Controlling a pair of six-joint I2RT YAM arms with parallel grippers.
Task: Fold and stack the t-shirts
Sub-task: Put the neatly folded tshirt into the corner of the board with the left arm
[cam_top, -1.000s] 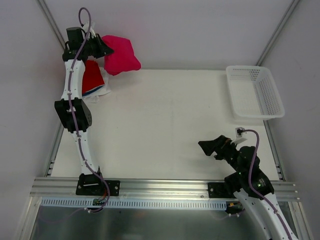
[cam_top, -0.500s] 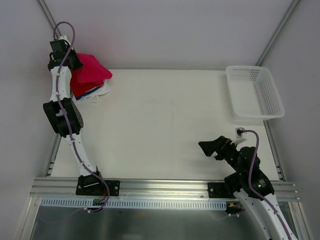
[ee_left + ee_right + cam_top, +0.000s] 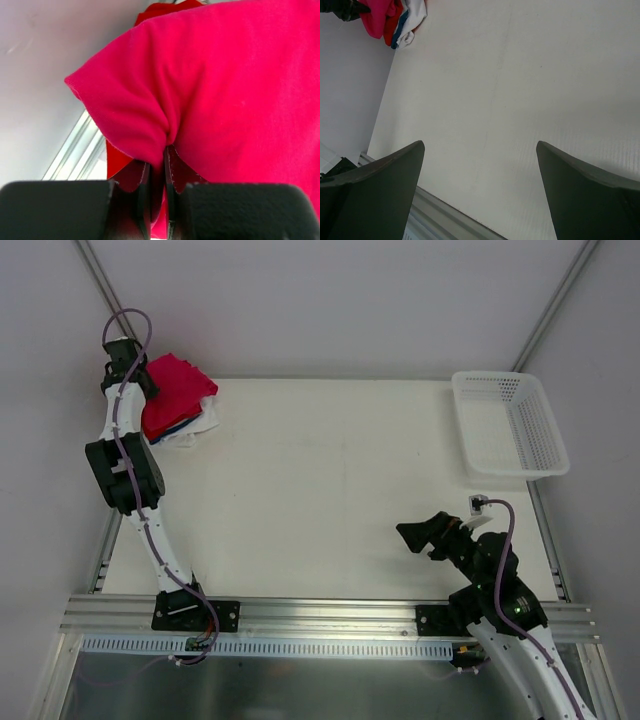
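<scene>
At the far left corner of the white desk (image 3: 330, 490), my left end effector (image 3: 138, 368) was clamped on a fold of the soft crimson-pink cloth t-shirt (image 3: 182, 378). In the left wrist view its two black fingers (image 3: 144, 187) stood almost together, and a thin ridge of the pink cloth was pinched between them. The rest of this t-shirt spread away from the fingers and lay on top of a small pile.

Under it I saw the folded bright red t-shirt (image 3: 160, 420). Below the red one, a narrow edge of the folded blue t-shirt (image 3: 400, 31) showed, and the folded white t-shirt (image 3: 200, 426) stuck out on the side toward the middle of the desk. The whole pile sat close to the left edge, just beside my left arm.

My right end effector (image 3: 420, 533) hovered above the near right part of the desk, well apart from the pile. Its dark fingers (image 3: 380, 170) were wide apart and held nothing.

At the far right edge of the desk lay the white plastic mesh basket (image 3: 510, 425).
</scene>
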